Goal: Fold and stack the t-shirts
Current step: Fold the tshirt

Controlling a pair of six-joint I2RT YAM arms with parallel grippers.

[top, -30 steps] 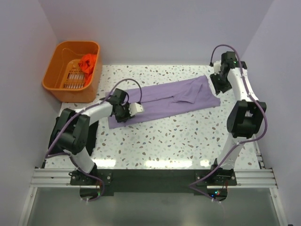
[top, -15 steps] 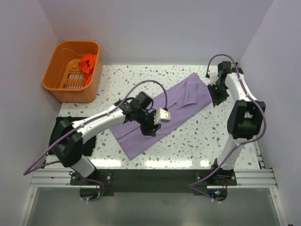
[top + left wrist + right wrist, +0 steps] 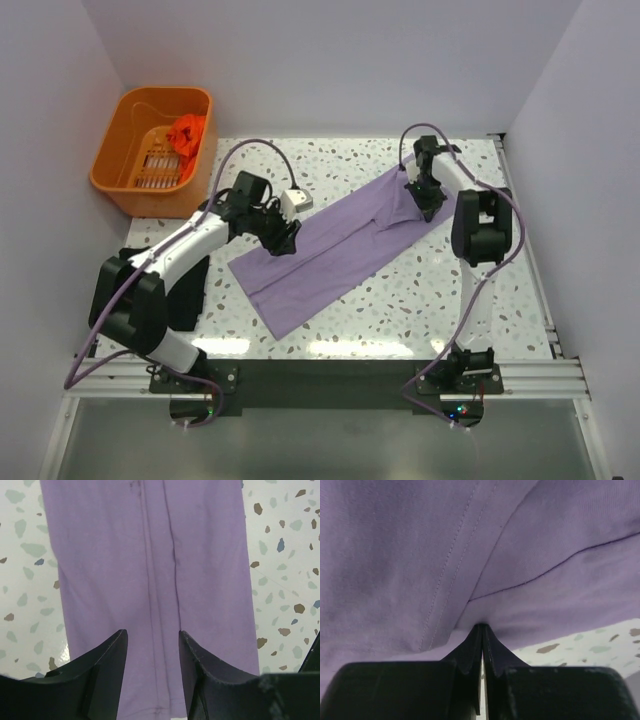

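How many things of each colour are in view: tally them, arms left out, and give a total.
Lilac-purple: 1, the spread t-shirt
Orange-red: 1, the bunched cloth inside the basket
Orange: 1, the basket
Black: 1, a flat dark cloth, partly hidden
Total: 4

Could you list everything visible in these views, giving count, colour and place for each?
lilac t-shirt: one, lilac-purple, folded lengthwise, lying diagonally across the table's middle.
orange-red cloth: one, bunched inside the basket.
black cloth: one, at the table's left edge, mostly hidden by the left arm; possibly a shirt.
basket: one, orange, slotted, at the far-left corner.
table: one, white with speckles.
left gripper: one, black, open over the lilac t-shirt's left end.
right gripper: one, black, shut on the lilac t-shirt's far-right end.
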